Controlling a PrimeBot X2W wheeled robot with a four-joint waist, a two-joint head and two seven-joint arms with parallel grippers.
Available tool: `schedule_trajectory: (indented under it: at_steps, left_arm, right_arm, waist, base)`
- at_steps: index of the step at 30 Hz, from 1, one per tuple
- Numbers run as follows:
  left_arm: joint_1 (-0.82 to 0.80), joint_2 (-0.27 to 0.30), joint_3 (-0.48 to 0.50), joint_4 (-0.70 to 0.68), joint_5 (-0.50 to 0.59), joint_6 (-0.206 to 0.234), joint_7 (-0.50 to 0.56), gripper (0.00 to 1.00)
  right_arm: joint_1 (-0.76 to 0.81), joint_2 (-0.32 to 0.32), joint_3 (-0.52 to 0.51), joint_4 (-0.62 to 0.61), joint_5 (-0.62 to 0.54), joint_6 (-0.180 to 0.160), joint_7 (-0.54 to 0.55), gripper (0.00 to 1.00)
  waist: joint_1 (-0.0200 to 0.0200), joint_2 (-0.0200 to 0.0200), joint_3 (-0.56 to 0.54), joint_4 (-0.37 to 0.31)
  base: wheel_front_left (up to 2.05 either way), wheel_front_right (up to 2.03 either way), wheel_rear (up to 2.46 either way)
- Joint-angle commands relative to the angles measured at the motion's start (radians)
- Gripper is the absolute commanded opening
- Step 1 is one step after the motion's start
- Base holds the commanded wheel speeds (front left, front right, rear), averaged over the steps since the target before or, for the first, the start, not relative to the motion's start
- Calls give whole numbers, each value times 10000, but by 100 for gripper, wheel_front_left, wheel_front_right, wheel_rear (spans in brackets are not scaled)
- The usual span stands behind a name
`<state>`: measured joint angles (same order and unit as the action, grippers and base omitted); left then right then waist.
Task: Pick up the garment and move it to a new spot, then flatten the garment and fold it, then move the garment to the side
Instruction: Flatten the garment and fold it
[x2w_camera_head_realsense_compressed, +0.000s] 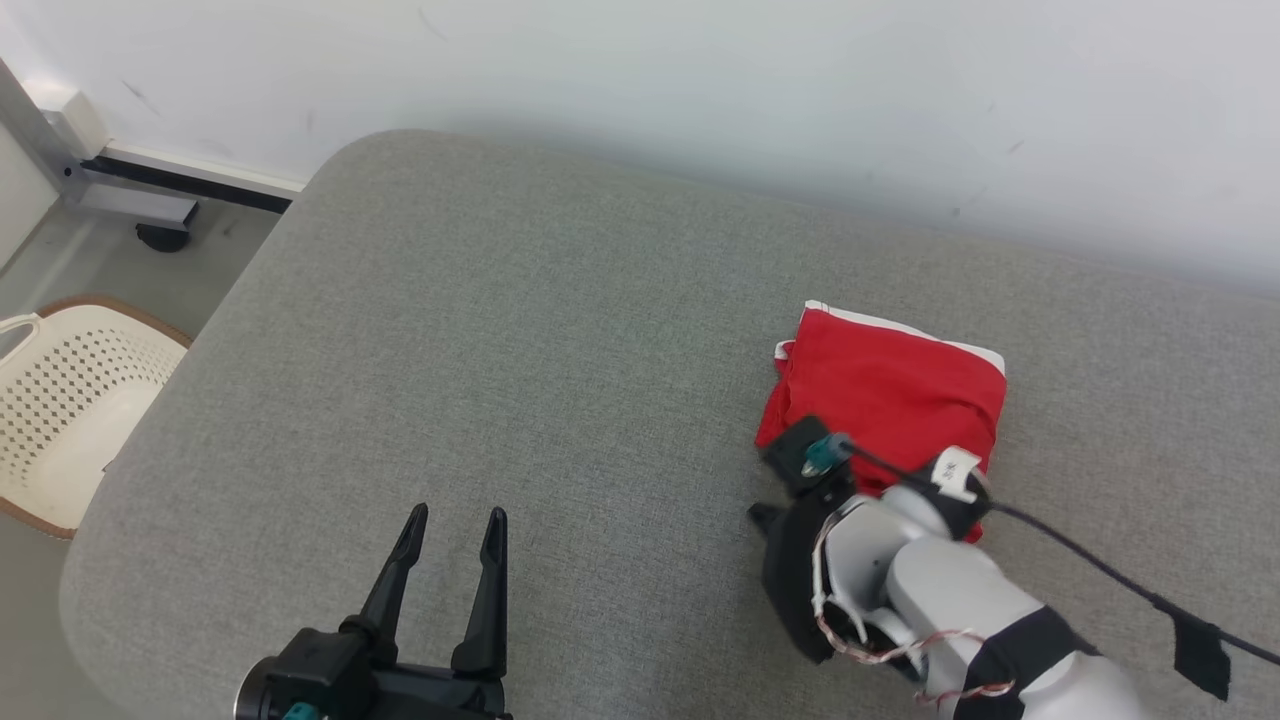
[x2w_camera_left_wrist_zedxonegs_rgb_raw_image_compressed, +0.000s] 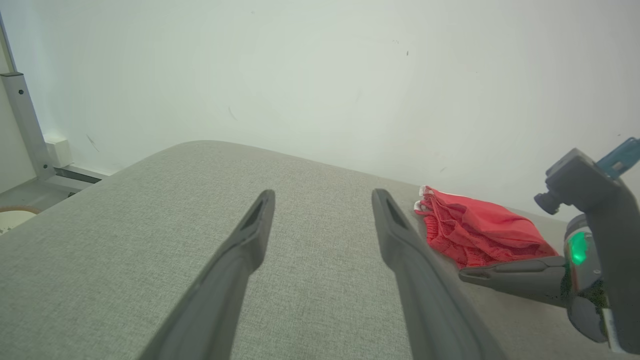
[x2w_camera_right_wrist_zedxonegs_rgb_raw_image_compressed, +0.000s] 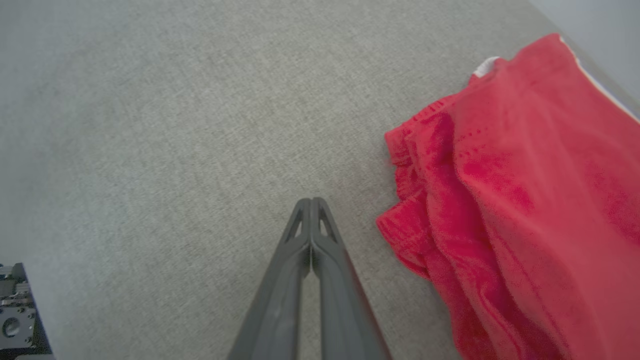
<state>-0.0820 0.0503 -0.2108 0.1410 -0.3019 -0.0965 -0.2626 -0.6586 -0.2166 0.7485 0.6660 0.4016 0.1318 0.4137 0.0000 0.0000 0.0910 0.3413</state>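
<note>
Right tool (x2w_camera_right_wrist_zedxonegs_rgb_raw_image_compressed: 311, 201), closed, empty, just beside folded garment (x2w_camera_right_wrist_zedxonegs_rgb_raw_image_compressed: 530, 175).

We see 1 wide grey table top, covered in a fine woven fabric. Its far-left corner is rounded, and its far edge runs along a pale wall (x2w_camera_head_realsense_compressed: 700, 80). Directly on it lies 1 red garment (x2w_camera_head_realsense_compressed: 890, 400), folded into a rough square toward the far right, near the wall edge. White trim (x2w_camera_head_realsense_compressed: 900, 327) shows along the garment's far edge and at 1 far corner. On its left side we see several gathered layers stacked on each other, slightly bunched. The rest of the garment lies flat against the table top, and the fabric around it looks smooth and even.
</note>
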Motion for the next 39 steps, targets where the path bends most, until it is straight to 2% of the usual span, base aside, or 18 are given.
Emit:
schedule_trajectory:
  at_steps: [1,4,7,11,15,16,17,18,23,26,33,39]
  left_arm:
    - [167,1,56,-11,35,1,-20,100]
    - [271,1,115,-35,84,11,-20,100]
    - [323,2,202,-52,155,2,-20,100]
    - [475,2,326,-50,240,-37,-20,100]
    - [497,2,374,-43,324,-68,-20,100]
    - [525,2,381,-47,343,-77,-20,100]
    - [548,2,401,-57,357,-86,-20,100]
    - [574,3,417,-68,389,-97,-20,100]
    - [669,63,589,-150,501,-153,-20,100]
    - [771,72,688,-212,554,-150,-20,100]
    - [873,119,724,-322,775,-196,-19,100]
    - [866,101,684,-286,840,-267,-19,100]
  right_arm:
    - [107,-33,194,-213,197,-27,23,0]
    - [189,-175,514,-810,601,-29,-49,0]
    - [137,-376,320,-1377,805,-29,-206,0]
    - [223,-685,-579,-1874,537,-27,-331,0]
    - [617,-916,-2122,-2058,-110,-29,-376,0]
    - [787,-894,-2581,-2135,-286,-27,-394,22]
    - [994,-808,-3060,-2216,-427,-27,-452,68]
    - [1213,-717,-3573,-2302,-637,-27,-476,100]
    - [2484,-63,-5711,-3379,-1487,-27,-874,100]
    - [3357,644,-6913,-3980,-1947,-27,-1029,100]
    - [4184,1452,-8300,-4441,-2638,-27,-352,100]
    - [3771,1668,-9112,-4163,-2632,-27,31,100]
  waist:
    - [0,0,-65,-29]
    - [0,0,-166,-104]
    - [0,0,-290,-196]
    - [0,0,-454,-344]
    - [0,0,-614,-459]
    - [0,0,-648,-481]
    - [0,0,-678,-508]
    - [0,0,-705,-544]
    - [0,0,-841,-815]
    - [0,0,-919,-1016]
    - [0,0,-930,-1276]
    - [0,0,-906,-1248]
  base:
    - [0,0,0]
    - [0,0,0]
    - [0,0,0]
    - [0,0,0]
    - [0,0,0]
    - [0,0,0]
    - [0,0,0]
    - [0,0,0]
    - [0,0,0]
    - [0,0,0]
    - [0,0,0]
    - [0,0,0]
